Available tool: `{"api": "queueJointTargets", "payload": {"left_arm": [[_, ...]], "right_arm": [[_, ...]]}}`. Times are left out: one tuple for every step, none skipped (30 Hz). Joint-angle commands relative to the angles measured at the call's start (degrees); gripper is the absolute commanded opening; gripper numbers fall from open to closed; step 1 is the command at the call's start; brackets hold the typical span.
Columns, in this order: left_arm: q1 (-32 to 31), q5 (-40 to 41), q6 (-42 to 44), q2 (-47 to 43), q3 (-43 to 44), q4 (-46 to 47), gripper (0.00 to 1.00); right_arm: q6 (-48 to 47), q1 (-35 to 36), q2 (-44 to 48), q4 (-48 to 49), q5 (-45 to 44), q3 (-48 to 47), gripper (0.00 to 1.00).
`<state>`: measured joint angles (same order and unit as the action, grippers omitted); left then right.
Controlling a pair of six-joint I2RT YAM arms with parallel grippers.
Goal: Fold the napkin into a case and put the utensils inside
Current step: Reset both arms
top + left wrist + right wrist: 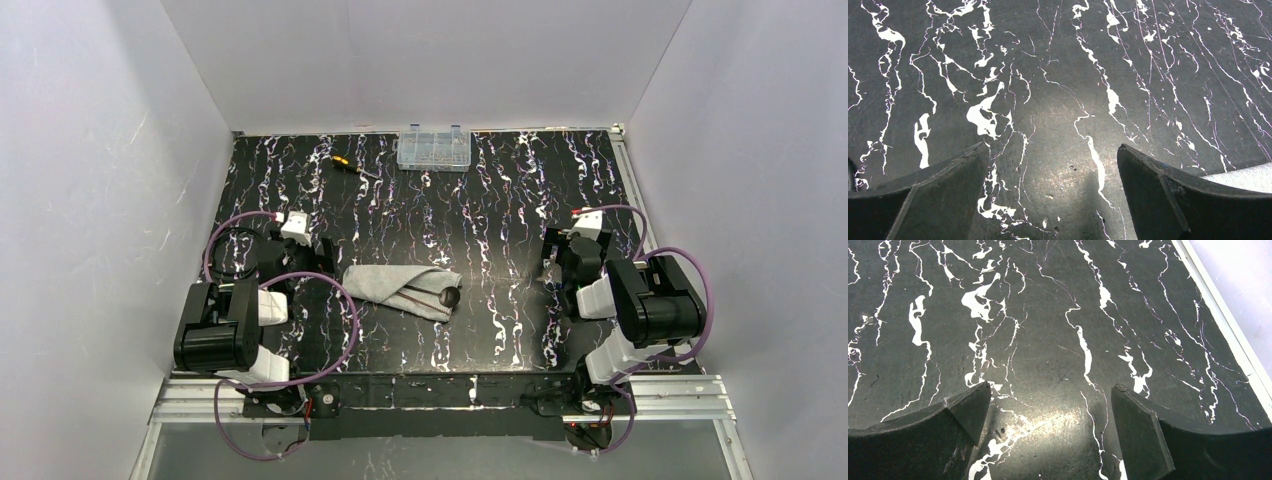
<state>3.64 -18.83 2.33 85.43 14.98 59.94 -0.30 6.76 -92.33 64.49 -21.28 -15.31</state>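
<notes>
Here, the folded grey case [395, 283] lies mid-table with the utensils [449, 296] tucked inside.
A dark spoon head pokes out of the case's right end. The left gripper [1053, 150] sits just beside the case's left end, and the right gripper [1050, 387] is well apart on the other side. Both have their jaws spread wide over the black marbled table [500, 200], holding nothing. A screwdriver [343, 163] and a clear compartment box [434, 148] rest at the far edge.

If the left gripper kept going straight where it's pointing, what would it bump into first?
Probably the bare black table: the left gripper points down at it, the grey napkin off to its right.
</notes>
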Motion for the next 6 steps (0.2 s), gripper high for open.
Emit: {"api": "queueJointTargets", "payload": {"left_arm": [[0.2,0.5,0.0,-0.1,1.2,0.5,0.98],[0.3,0.4,0.0,0.0,1.3,0.4,0.98],[0.2,0.4,0.0,-0.1,1.3,0.2,0.98],[0.2,0.4,0.0,-0.1,1.3,0.2,0.98],[0.2,0.4,0.0,-0.2,1.2,0.2,0.98],[0.2,0.4,0.0,-0.4,1.0,0.3,0.98]], "right_arm": [[-0.8,-0.1,0.3,2.7,-1.1,-0.2,0.99],[-0.8,-0.1,0.4,2.7,-1.1,-0.2,0.99],[-0.8,-0.1,0.3,2.7,-1.1,-0.2,0.99],[-0.8,-0.1,0.3,2.7,-1.1,-0.2,0.99],[-0.8,-0.2,0.3,2.7,-1.1,-0.2,0.99],[-0.8,-0.1,0.2,2.7,-1.1,-0.2,0.99]]}}
